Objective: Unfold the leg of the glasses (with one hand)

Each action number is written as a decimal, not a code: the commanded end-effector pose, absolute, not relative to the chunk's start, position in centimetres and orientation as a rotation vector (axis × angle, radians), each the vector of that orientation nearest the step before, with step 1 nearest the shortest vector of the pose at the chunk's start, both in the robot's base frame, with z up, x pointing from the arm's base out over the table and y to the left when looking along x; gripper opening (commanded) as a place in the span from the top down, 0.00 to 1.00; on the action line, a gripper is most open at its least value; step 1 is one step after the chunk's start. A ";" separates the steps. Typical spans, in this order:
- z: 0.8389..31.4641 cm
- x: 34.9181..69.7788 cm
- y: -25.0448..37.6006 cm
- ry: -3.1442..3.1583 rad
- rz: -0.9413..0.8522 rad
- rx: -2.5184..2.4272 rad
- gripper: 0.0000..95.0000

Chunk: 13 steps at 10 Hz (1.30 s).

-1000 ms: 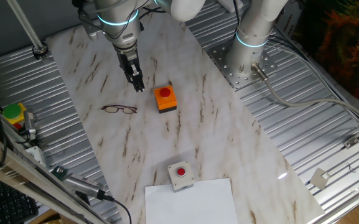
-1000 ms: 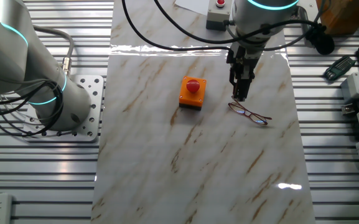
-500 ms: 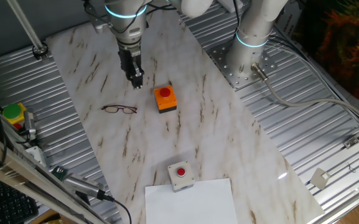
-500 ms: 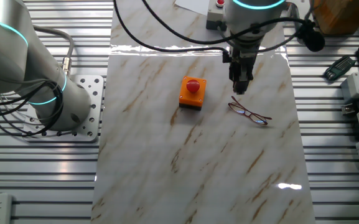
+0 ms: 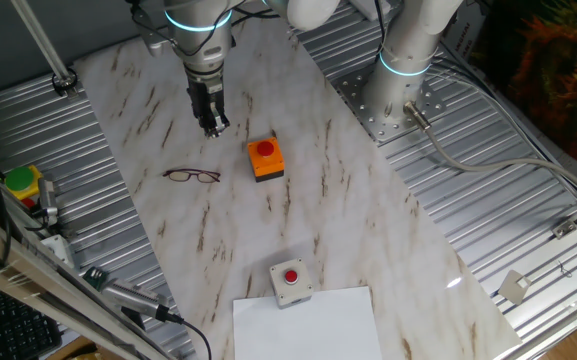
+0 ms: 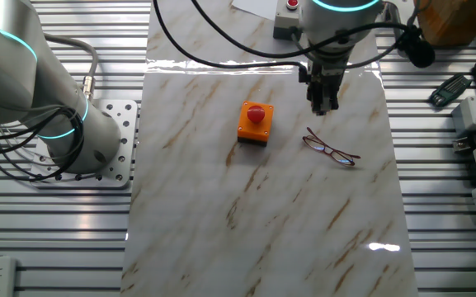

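In one fixed view, the glasses lie flat on the marble worktop, left of the orange box. The pincer hangs above and apart from them, holding nothing; whether its fingers are closed I cannot tell.

In the other fixed view, the glasses sit right of the box, the pincer just beyond them. The legs look not fully opened; the unfolding seems yet to be done.

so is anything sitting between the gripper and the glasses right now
Nothing visible does. The gripper hangs above bare marble, apart from the glasses, with only open tabletop between them. The orange button box sits off to the side, out of that path.
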<state>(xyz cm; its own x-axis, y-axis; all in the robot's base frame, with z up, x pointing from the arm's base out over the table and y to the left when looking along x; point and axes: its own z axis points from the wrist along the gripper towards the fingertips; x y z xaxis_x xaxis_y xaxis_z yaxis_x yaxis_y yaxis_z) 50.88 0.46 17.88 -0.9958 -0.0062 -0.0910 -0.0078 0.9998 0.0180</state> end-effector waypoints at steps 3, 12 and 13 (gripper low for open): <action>17.8 50.8 0.5 3.071 0.022 -0.002 1.00; 17.9 50.8 0.4 3.090 0.029 0.063 1.00; 18.0 50.8 0.3 3.091 0.030 0.059 1.00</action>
